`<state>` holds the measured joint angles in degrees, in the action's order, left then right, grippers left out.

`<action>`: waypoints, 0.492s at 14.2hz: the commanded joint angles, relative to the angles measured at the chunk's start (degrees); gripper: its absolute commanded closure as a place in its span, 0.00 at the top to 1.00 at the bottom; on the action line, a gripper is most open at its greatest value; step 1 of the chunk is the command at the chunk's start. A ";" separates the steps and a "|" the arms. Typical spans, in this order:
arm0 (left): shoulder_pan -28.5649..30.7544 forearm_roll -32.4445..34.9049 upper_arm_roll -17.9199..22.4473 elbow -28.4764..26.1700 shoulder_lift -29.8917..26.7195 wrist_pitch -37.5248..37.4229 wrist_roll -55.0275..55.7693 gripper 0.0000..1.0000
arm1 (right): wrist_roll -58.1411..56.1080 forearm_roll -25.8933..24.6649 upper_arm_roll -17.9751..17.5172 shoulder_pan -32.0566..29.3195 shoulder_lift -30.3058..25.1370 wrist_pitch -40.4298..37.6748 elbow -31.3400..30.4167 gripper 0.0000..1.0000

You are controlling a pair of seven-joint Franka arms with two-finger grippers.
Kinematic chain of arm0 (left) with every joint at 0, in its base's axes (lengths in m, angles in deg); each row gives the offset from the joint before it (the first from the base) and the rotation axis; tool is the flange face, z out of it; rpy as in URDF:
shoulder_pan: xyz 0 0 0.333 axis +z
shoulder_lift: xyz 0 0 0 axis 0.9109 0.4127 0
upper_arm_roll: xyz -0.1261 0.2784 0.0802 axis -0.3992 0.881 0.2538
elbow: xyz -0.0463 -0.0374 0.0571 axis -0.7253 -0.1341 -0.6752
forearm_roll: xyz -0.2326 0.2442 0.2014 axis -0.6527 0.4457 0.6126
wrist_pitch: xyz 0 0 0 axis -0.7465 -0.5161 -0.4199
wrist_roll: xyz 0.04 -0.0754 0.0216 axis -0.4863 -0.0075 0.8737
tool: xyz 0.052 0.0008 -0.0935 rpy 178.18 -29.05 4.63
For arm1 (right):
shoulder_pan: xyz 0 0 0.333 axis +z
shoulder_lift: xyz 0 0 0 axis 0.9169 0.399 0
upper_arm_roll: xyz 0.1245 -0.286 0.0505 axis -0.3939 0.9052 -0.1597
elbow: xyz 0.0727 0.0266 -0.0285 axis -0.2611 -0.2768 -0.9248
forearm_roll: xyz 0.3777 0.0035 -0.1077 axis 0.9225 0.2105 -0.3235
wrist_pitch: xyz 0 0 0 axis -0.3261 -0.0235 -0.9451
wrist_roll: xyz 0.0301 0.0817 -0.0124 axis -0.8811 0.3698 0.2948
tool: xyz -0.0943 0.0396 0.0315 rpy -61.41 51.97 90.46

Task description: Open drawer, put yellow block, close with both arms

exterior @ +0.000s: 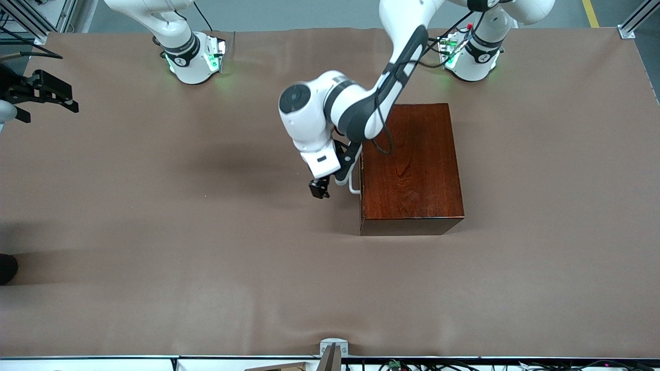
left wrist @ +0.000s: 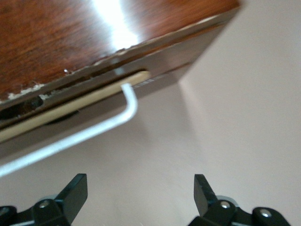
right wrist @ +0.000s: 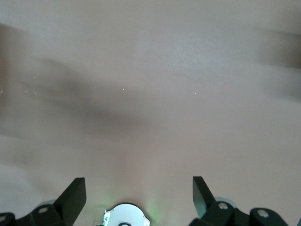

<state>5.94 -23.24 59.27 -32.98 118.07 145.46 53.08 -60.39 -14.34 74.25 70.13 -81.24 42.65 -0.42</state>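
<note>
The dark mahogany box (exterior: 412, 165) stands on the brown table toward the left arm's end. Its drawer (left wrist: 178, 56) faces the right arm's end and looks shut; a pale strip shows along its edge. The white bar handle (exterior: 352, 181) (left wrist: 127, 108) sticks out from the front. My left gripper (exterior: 319, 189) (left wrist: 139, 188) hangs open just in front of the handle, apart from it, with nothing between its fingers. My right gripper (exterior: 49, 93) (right wrist: 139, 190) waits open and empty, up over the right arm's end of the table. The yellow block is out of view.
The right arm's green-lit base (exterior: 193, 59) (right wrist: 126, 215) and the left arm's base (exterior: 472, 56) stand along the table's edge farthest from the front camera. A dark object (exterior: 6, 268) pokes in at the right arm's end. A metal bracket (exterior: 332, 350) sits at the nearest edge.
</note>
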 commanded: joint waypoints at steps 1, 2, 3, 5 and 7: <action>3.07 -0.28 -0.67 -0.77 -6.71 0.65 -5.63 1.00 | -0.08 -0.38 -0.08 0.13 -0.45 -0.05 0.14 1.00; 4.48 -1.50 -0.59 -0.95 -8.48 0.65 -9.58 1.00 | -0.08 -0.38 -0.08 0.22 -0.45 0.03 0.14 1.00; 5.80 -2.64 -0.50 -1.12 -10.93 0.48 -14.41 1.00 | 0.01 -0.38 -0.08 0.22 -0.45 -0.05 0.14 1.00; 9.66 -3.53 -0.50 -2.70 -15.59 -1.71 -23.73 1.00 | 0.10 -0.38 0.01 0.13 -0.45 -0.14 0.05 1.00; 13.53 -3.79 -0.59 -2.79 -18.76 -6.27 -33.39 1.00 | 0.10 -0.29 0.01 0.13 -0.45 -0.14 0.05 1.00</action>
<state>16.61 -25.94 59.46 -33.13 103.59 142.07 27.55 -60.39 -14.34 74.26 70.16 -81.24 42.65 -0.42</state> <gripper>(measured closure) 0.000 0.000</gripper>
